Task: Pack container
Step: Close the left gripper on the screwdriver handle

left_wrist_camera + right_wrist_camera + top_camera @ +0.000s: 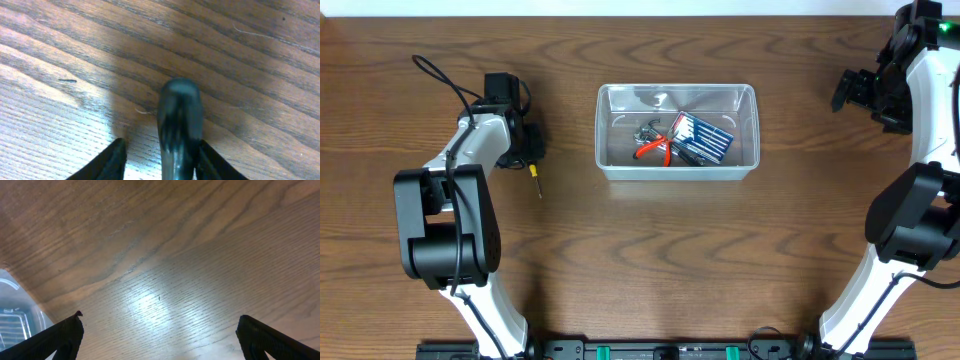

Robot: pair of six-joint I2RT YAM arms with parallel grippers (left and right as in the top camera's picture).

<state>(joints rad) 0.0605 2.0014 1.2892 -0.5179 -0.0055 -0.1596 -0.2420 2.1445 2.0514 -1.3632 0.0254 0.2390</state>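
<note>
The clear plastic container (604, 130) stands at the table's middle. It holds red-handled pliers (655, 151), a blue striped pack (702, 138) and a grey metal tool (647, 131). A corner of the container shows in the right wrist view (10, 315). A screwdriver with a dark handle and yellow neck (535, 178) lies left of the container. My left gripper (531, 150) is low over its handle (180, 125). The handle lies between the fingers (160, 162), against the right finger, with a gap to the left one. My right gripper (848, 90) is open and empty at the far right.
The wooden table (720, 260) carries nothing else in view. The left arm's black cable (445, 75) loops at the back left. The right arm stands along the right edge.
</note>
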